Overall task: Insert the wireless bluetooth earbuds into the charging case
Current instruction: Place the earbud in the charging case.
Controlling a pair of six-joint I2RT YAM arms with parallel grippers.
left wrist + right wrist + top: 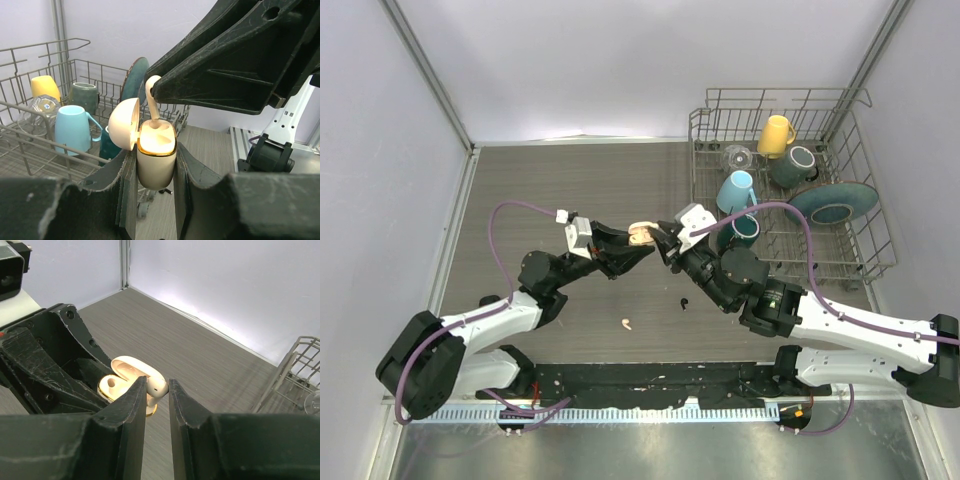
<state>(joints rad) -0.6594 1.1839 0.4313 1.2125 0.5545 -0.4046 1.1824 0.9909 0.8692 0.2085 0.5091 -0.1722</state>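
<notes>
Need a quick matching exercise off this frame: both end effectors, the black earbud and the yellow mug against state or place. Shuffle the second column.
Things:
1. left end effector
2. right end effector
3. black earbud
4. yellow mug

State or place:
A. in the dish rack
B. shut on a cream earbud
C. lying loose on the table
D. shut on the open charging case

Pairs: 1-D, 2-B, 3-C, 4-A
</notes>
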